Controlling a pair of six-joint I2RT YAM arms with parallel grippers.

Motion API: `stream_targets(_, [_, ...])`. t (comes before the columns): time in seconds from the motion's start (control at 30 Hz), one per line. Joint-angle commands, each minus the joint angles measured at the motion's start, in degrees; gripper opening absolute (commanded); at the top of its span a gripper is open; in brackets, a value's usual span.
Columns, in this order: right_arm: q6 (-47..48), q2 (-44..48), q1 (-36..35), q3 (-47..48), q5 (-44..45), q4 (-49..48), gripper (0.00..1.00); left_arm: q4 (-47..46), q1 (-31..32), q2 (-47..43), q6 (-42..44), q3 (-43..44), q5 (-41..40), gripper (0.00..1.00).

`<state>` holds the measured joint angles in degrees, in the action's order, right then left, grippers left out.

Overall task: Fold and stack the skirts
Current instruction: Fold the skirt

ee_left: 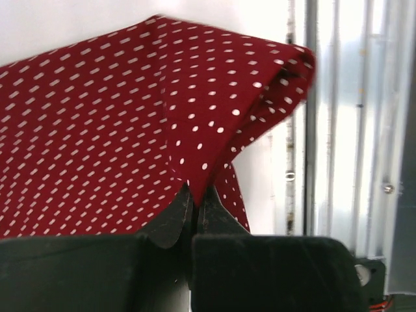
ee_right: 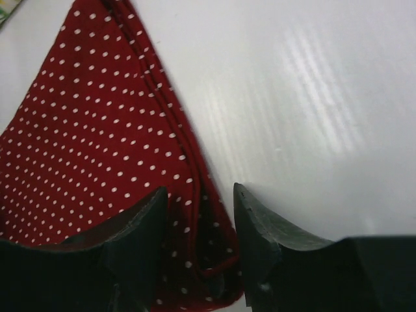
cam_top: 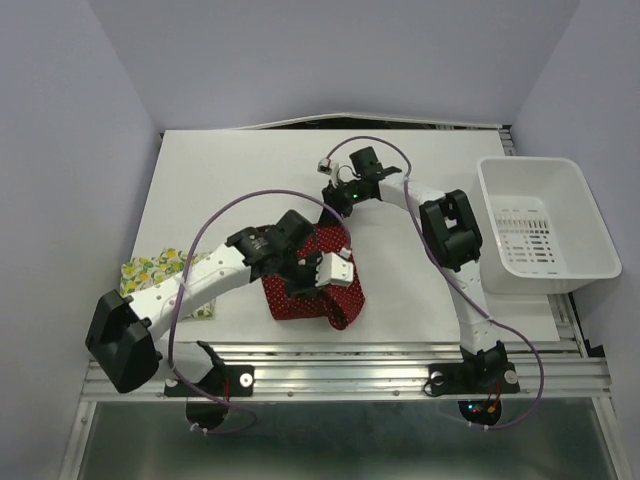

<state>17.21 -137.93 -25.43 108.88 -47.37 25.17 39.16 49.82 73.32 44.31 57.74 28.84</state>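
Largest is the white table (cam_top: 240, 170), which carries everything. The white bin (cam_top: 495, 200) stands well to the right of the right claw (ee_right: 198, 201) and shows nothing inside but its slotted floor. The dark red dotted skirt (cam_top: 290, 300) lies partly folded under both claws. The left claw (ee_left: 195, 195) is pressed together, pinching a raised corner, probably to carry a fold over. The right claw is spread astride the skirt's edge, apparently to pin or take it. The lemon-print skirt (cam_top: 150, 270) lies flat well to the left of the left claw, partly under that arm, seemingly set aside for stacking.
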Motion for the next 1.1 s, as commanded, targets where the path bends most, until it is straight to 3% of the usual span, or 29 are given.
stream_targets(0.0, [5.9,1.0,-1.9,-6.1,-2.1,4.2,0.50,2.9,-6.8,3.9,3.2,6.9,4.0,0.00])
stream_targets(0.37, [9.3,1.9,-2.4,-10.3,-1.2,4.6,0.30,3.6,-21.4,22.0,5.7,22.0,5.9,0.00])
stream_targets(0.57, [9.8,1.7,-2.4,-10.1,-0.6,4.7,0.29,4.6,-26.7,31.6,7.2,30.6,5.6,0.00])
stream_targets(0.83, [9.1,1.1,-2.4,-8.7,0.4,4.7,0.30,4.4,-27.3,36.0,8.0,28.8,5.2,0.00])
stream_targets(0.93, [8.3,1.1,-2.4,-8.2,1.5,4.6,0.39,2.9,-27.3,35.5,6.9,25.3,5.0,0.00])
stream_targets(0.97, [7.9,1.2,-2.4,-7.8,1.8,4.7,0.52,2.3,-27.4,35.3,6.4,24.5,4.3,0.01])
stream_targets(1.0, [7.3,1.6,-2.4,-7.5,2.8,4.7,0.61,1.5,-27.6,35.4,5.6,23.4,4.2,0.07])
stream_targets(1.03, [6.8,2.0,-2.4,-7.4,3.3,4.5,0.61,0.7,-27.9,35.3,4.6,23.0,4.1,0.11])
stream_targets(1.07, [5.1,2.4,-2.4,-7.0,4.4,4.4,0.68,-0.1,-28.8,35.5,3.5,22.6,4.0,0.16])
